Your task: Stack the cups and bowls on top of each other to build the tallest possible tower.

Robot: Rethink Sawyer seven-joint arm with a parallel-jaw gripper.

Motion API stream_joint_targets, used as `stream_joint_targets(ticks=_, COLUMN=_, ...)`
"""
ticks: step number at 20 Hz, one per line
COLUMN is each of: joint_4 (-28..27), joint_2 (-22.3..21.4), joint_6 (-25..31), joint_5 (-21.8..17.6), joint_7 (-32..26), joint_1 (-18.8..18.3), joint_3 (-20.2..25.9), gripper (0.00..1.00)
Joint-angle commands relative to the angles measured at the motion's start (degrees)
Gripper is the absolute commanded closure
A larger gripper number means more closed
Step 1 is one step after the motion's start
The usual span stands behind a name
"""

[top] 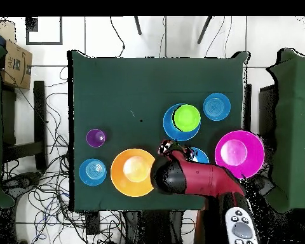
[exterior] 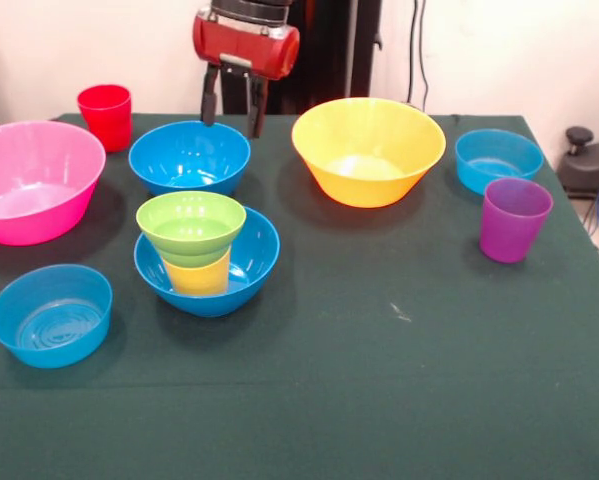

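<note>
The tower so far is three pieces: a deep blue bowl (exterior: 207,262) as base, a yellow cup (exterior: 198,274) standing inside it, and a lime green bowl (exterior: 191,226) seated on the cup's rim, all toward the middle of the green-covered table (exterior: 379,380). The gripper (exterior: 231,108) hangs above the near right rim of the second deep blue bowl (exterior: 189,156), which sits just behind the tower; its two dark fingers (exterior: 210,98) stand apart with nothing between them, and they look well above that rim, not yet around it. My reading is that this bowl is the next piece to be lifted. The purple cup (exterior: 514,218) waits near one side edge, beside a small light-blue bowl (exterior: 498,159); the yellow-orange bowl (exterior: 368,148) sits toward the far edge, the pink bowl (exterior: 31,178) and red cup (exterior: 106,115) toward the far corner on the other side, and another light-blue bowl (exterior: 51,313) nearer the front on that side. The risks I see: a thin pinch on a glossy rim could slip, tilting the bowl in transit; and the green bowl rests on a narrow cup, so a load set down off-centre, or a brush from the arm, could topple the stack
</note>
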Motion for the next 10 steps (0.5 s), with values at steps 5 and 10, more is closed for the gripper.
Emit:
stream_joint_targets(ticks=5, joint_4=4.2, joint_2=-0.4, joint_6=16.2, joint_5=0.6, joint_7=-9.4, joint_1=-14.5, joint_3=17.8, gripper=0.00)
stream_joint_targets(ticks=10, joint_4=5.4, joint_2=1.6, joint_6=15.3, joint_5=-2.4, joint_7=-7.9, joint_1=-16.5, joint_3=19.5, gripper=0.00)
